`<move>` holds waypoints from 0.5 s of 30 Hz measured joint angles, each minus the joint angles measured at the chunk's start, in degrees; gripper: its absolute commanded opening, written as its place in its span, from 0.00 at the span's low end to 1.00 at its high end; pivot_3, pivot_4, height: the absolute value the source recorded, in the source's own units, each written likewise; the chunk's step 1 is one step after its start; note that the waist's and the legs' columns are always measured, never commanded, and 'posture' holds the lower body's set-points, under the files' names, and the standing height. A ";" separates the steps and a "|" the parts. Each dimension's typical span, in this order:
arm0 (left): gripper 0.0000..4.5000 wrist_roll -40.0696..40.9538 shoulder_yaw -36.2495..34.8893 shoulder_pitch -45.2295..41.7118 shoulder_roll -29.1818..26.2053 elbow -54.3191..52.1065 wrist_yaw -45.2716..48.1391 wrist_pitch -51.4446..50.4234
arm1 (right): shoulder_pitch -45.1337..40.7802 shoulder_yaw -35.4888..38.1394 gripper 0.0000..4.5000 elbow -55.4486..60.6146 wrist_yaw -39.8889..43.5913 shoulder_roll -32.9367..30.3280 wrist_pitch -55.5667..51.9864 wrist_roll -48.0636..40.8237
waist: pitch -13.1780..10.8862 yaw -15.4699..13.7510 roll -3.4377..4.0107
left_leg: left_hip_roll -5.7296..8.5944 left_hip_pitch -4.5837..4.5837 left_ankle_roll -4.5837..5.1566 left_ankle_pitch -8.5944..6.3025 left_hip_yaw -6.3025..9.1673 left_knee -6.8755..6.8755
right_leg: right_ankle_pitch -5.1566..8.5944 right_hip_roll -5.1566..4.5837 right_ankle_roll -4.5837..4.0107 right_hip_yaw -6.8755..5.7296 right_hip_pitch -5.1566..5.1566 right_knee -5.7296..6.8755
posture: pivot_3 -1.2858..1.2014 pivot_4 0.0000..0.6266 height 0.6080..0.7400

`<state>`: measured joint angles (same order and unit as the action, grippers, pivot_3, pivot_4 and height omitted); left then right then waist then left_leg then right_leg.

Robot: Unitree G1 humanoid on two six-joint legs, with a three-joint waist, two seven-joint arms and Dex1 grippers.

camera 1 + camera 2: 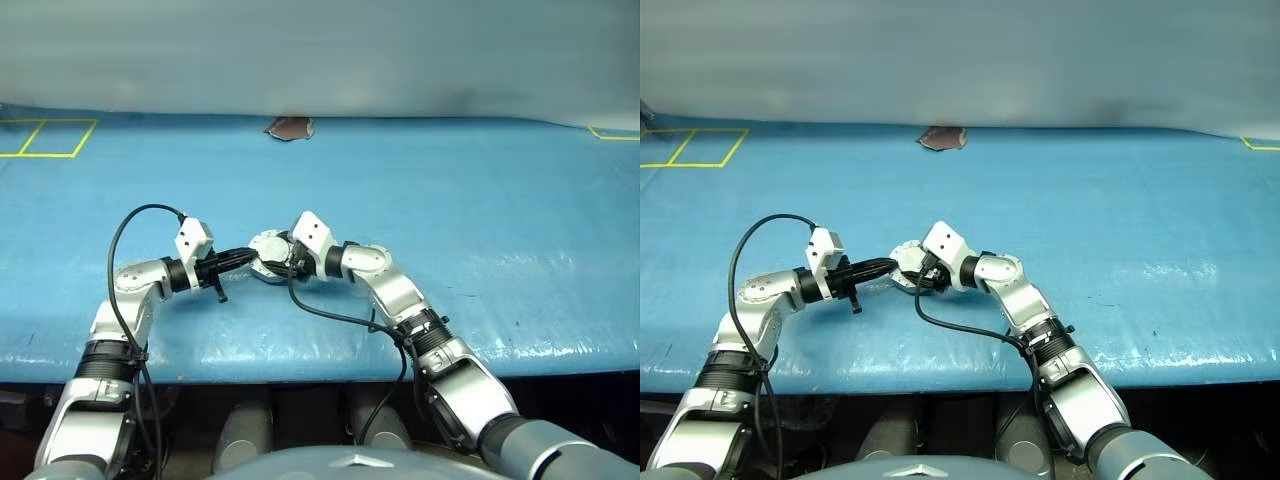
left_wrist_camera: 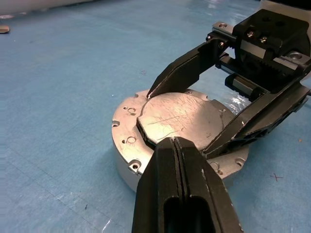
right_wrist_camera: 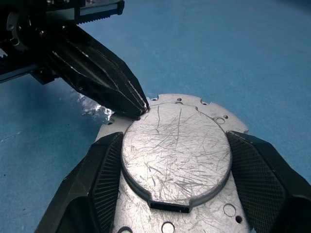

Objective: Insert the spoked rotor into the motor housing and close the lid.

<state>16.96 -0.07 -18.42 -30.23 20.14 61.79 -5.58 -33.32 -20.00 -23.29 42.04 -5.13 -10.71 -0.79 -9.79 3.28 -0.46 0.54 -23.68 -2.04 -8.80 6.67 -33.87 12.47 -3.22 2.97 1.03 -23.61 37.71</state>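
The motor housing (image 2: 121,167) stands on the blue table, a short silver can with a holed flange. The lid (image 2: 180,116) lies flat on top of it, scratched face up. The spoked rotor is hidden. My right gripper (image 3: 175,136) reaches in from the right, and its fingers (image 3: 104,170) press against opposite sides of the lid's raised disc. My left gripper (image 2: 174,141) comes from the left, shut with nothing between its fingers. Its tip rests against the disc's edge. In the left eye view both grippers meet at the housing (image 1: 268,250).
A dark brown patch (image 1: 289,128) lies at the table's far edge. Yellow tape squares (image 1: 45,138) mark the far left corner, and more yellow tape (image 1: 612,132) the far right. Black cables loop off both wrists. Open blue surface surrounds the housing.
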 measured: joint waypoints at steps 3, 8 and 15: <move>0.00 -0.42 0.01 0.00 0.00 0.00 -0.17 0.38 | 0.01 0.04 0.67 0.00 0.00 0.01 -0.03 0.02 | 0.01 -0.04 0.00 | 0.00 0.01 0.00 0.00 0.00 0.00 | 0.00 -0.01 0.00 0.00 0.01 0.00 | 0.52 0.24 1.00; 0.00 -0.64 0.07 0.00 0.02 0.07 -0.18 0.93 | 0.02 0.10 0.67 0.02 0.04 0.02 -0.05 0.00 | 0.01 -0.04 0.00 | 0.00 0.01 0.00 0.00 0.00 0.00 | 0.00 -0.02 0.00 -0.01 0.01 0.00 | 0.52 0.24 1.00; 0.00 -0.66 0.22 -0.04 0.60 0.32 -0.30 1.57 | 1.54 1.36 0.96 3.29 2.20 -1.00 -2.47 -2.40 | 0.00 -0.40 0.00 | 0.03 -0.05 -0.02 -0.01 0.00 0.03 | 0.01 -0.06 0.01 -0.02 0.00 -0.09 | 0.52 0.24 1.00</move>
<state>16.30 0.15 -18.47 -29.62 20.47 61.50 -4.01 -31.78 -18.64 -20.00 44.24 -6.13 -13.19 -3.18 -9.79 2.88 -0.46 0.58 -23.73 -2.06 -8.81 6.67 -33.84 12.48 -3.27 2.99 1.01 -23.60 37.62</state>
